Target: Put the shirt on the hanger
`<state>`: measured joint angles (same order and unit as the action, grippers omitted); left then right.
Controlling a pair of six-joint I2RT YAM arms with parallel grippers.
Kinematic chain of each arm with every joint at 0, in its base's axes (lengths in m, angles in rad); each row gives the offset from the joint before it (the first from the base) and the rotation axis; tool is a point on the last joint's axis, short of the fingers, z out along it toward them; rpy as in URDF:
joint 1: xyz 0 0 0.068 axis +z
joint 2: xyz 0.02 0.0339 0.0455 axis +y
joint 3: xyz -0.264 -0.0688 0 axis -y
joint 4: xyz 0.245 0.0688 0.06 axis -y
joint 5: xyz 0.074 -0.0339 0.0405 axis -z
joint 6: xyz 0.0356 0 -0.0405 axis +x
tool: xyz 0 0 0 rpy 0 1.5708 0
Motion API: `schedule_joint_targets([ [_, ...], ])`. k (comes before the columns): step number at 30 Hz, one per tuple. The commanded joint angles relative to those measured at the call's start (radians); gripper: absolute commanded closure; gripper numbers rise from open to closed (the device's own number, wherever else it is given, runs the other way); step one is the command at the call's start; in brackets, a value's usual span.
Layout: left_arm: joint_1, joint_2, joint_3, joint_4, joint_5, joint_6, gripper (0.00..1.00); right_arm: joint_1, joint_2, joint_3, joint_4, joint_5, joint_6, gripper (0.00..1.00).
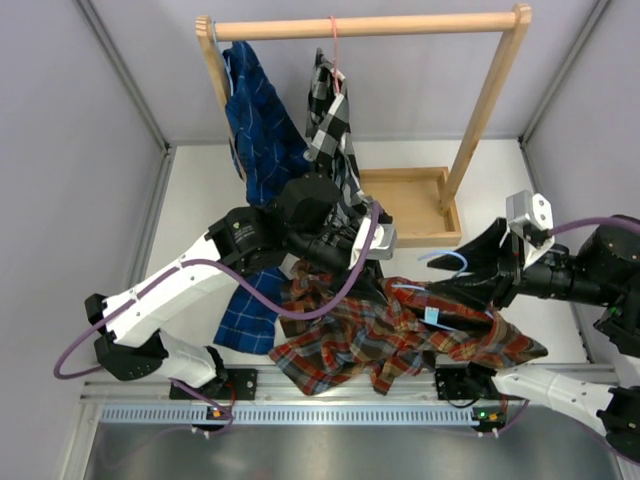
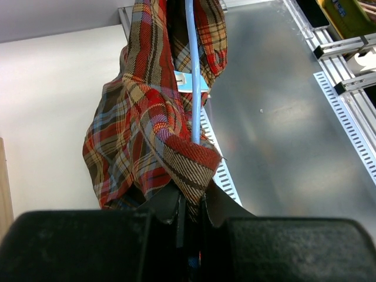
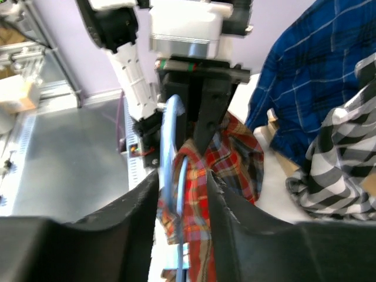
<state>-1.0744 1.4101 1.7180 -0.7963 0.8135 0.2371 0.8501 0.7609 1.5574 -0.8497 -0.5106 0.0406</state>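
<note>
Your left gripper fills the foot of the left wrist view, its jaws pressed together on a fold of the shirt. The hanger runs down the cloth into that pinch.

Right wrist view: your right gripper straddles the hanger wire, but does not clamp it. The shirt hangs just beyond.

Top view: the shirt hangs from your left gripper, near the wooden rack.

Right hand straddles the hanger, the shirt draped beyond.
</note>
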Motion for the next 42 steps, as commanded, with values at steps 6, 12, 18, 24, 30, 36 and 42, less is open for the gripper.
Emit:
schedule_joint_targets([
  [6,-0.001,-0.062,-0.035,0.032,-0.031,0.05,1.0,0.014,-0.096,0.124,-0.23,0.4,-0.004,0.44],
  [12,0.01,-0.089,-0.037,0.031,-0.039,0.051,1.0,0.012,-0.271,0.103,-0.417,0.371,0.031,0.38],
  [18,0.016,-0.074,0.024,0.031,0.012,0.019,1.0,0.013,-0.275,0.037,-0.465,0.336,0.004,0.4],
  [24,0.016,-0.045,0.074,0.032,0.026,-0.009,1.0,0.01,-0.189,0.029,-0.469,0.239,-0.066,0.5],
  [30,0.027,-0.043,0.098,0.032,0.044,-0.016,1.0,0.01,-0.164,-0.006,-0.433,0.173,-0.091,0.59],
  [36,0.033,-0.039,0.089,0.032,0.055,-0.018,1.0,0.01,-0.161,-0.01,-0.379,0.127,-0.114,0.7],
  [42,0.057,-0.039,0.075,0.029,0.069,-0.013,1.0,0.012,-0.205,0.045,-0.382,0.187,-0.117,0.35],
])
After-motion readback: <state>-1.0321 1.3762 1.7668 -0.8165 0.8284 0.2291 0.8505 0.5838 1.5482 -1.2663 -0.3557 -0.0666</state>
